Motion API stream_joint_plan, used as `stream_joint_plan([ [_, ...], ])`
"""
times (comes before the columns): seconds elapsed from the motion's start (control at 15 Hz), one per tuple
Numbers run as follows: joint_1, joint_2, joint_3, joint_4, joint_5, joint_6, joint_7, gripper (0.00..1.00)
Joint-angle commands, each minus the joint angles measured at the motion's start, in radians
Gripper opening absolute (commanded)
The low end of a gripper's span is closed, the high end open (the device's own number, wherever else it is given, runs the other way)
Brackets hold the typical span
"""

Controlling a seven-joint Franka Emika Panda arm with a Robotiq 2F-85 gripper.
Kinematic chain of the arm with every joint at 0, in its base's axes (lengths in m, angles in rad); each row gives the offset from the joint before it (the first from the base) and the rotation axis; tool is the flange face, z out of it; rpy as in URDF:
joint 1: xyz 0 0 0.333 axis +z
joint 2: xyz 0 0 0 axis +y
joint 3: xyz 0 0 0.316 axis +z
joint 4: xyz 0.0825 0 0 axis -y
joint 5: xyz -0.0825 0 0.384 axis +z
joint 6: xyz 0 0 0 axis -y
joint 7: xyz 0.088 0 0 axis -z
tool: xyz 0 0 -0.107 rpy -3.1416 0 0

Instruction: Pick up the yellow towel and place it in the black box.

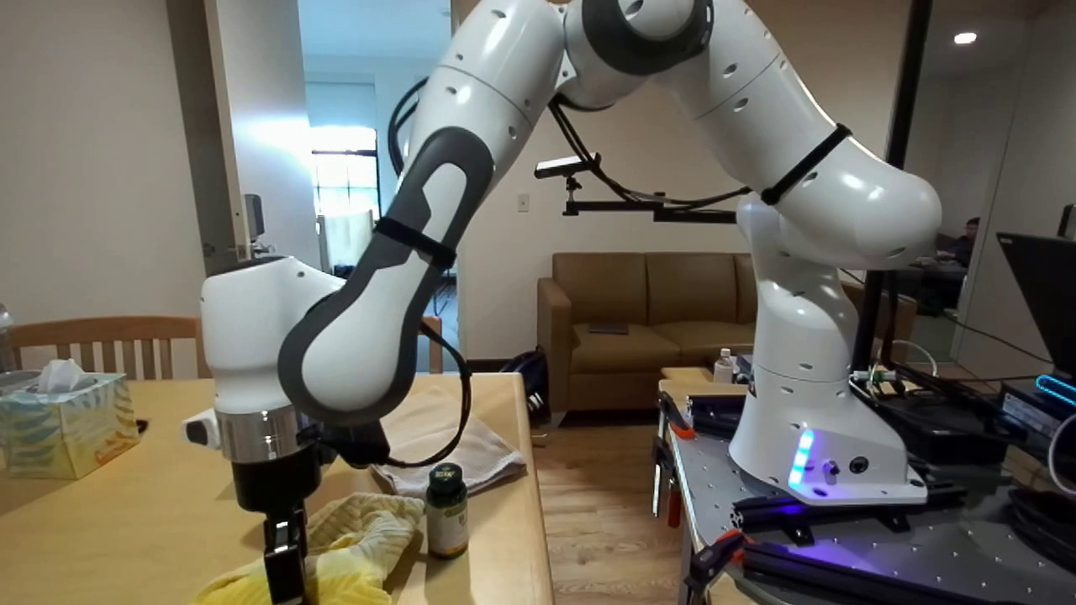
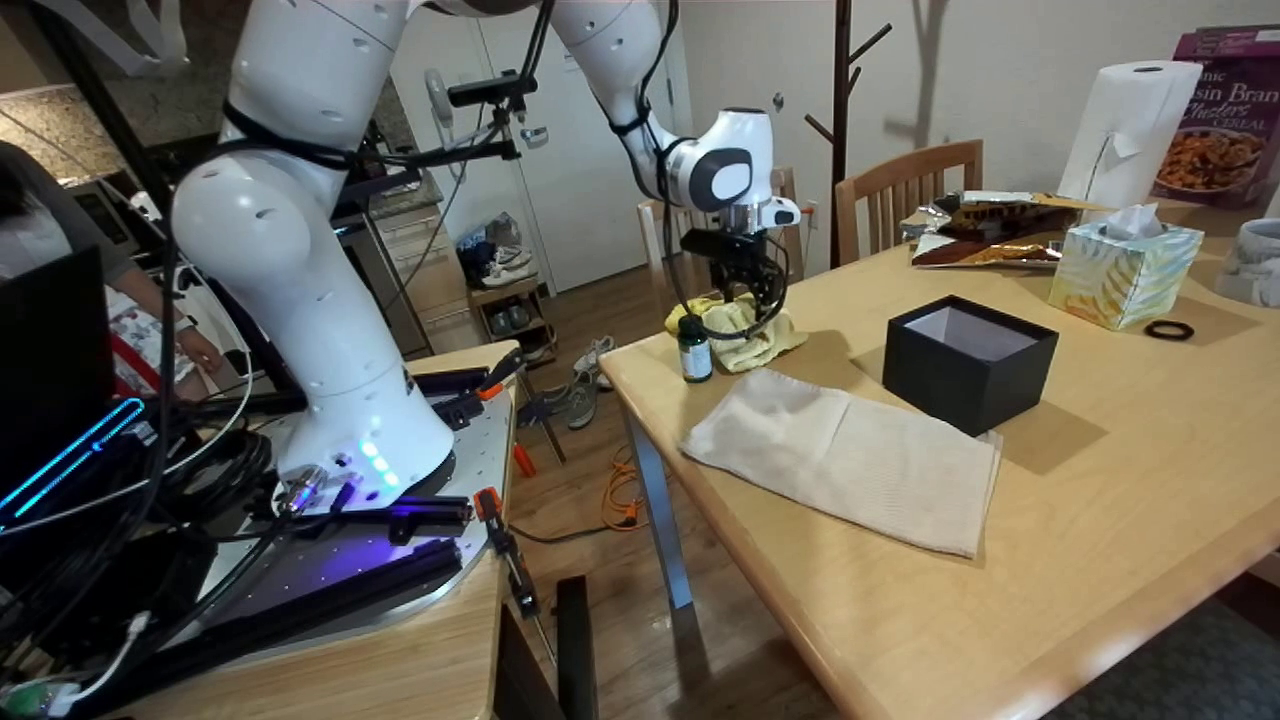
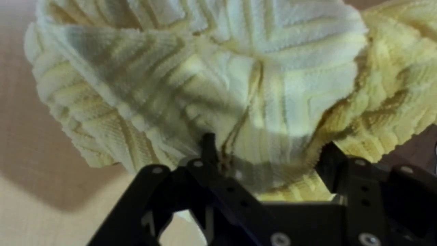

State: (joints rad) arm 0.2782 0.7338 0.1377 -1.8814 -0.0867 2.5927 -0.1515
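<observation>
The yellow towel (image 1: pixel 361 538) lies crumpled on the wooden table near its end, pale on one part and stronger yellow on another. It also shows in an exterior view (image 2: pixel 755 345) and fills most of the wrist view (image 3: pixel 205 85). My gripper (image 1: pixel 286 571) points down at the towel. In the wrist view the gripper (image 3: pixel 268 157) has its fingers wide apart, with a bulge of towel between them. The fingertips are at the cloth; how deep they sit is hidden. The open black box (image 2: pixel 930 375) stands further along the table; I cannot make it out behind the arm elsewhere.
A dark bottle with a label (image 1: pixel 447 521) stands right beside the towel, also in an exterior view (image 2: pixel 694 350). A beige cloth (image 2: pixel 850 460) lies flat between bottle and box. A tissue box (image 2: pixel 1125 270), a black ring (image 2: pixel 1168 330) and foil packets (image 2: pixel 1000 225) lie beyond the box.
</observation>
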Motion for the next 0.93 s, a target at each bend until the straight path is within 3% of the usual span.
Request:
stream_joint_plan([
  [0.0,0.004,0.025,0.018,-0.004,-0.005,0.076,0.044,0.4],
  [0.33,-0.014,0.007,0.051,0.001,0.013,0.063,0.031,0.11],
  [0.53,-0.081,-0.015,0.13,0.003,0.07,-0.012,-0.029,0.05],
  [0.67,-0.135,-0.059,0.183,-0.026,0.117,-0.052,-0.066,0.07],
  [0.87,-0.181,-0.147,0.216,-0.062,0.181,-0.105,-0.072,0.07],
])
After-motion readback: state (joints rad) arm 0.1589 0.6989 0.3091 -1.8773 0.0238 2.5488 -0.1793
